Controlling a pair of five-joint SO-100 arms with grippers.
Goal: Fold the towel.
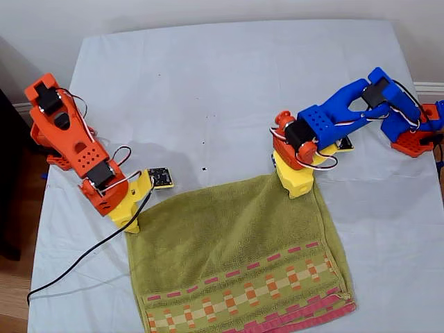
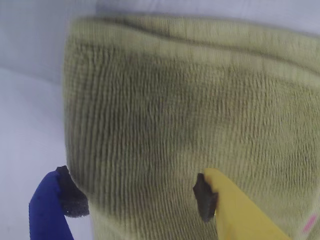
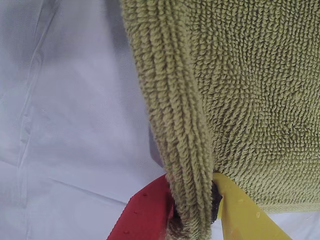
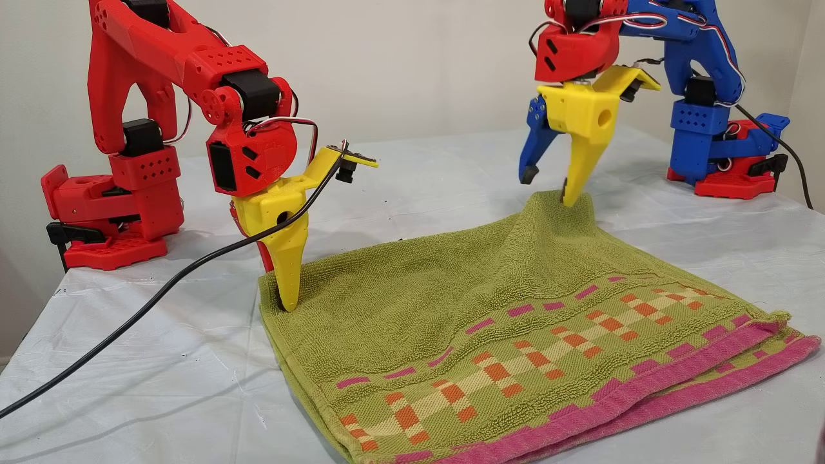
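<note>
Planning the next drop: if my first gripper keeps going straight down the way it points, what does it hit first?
Most likely the towel. My first gripper has its jaws open just above the raised fold, one jaw looking about touching it. Beneath that lies the table sheet.

1. The worktop (image 1: pixel 229 76) behind the towel (image 1: pixel 236 257) lies bare between the two arm bases, giving wide passage.
2. A black cable (image 1: pixel 83 257) trails across the worktop at the exterior view's left, beside the towel's edge.
3. Both claws stand at the towel's far corners, blocking those.
</note>
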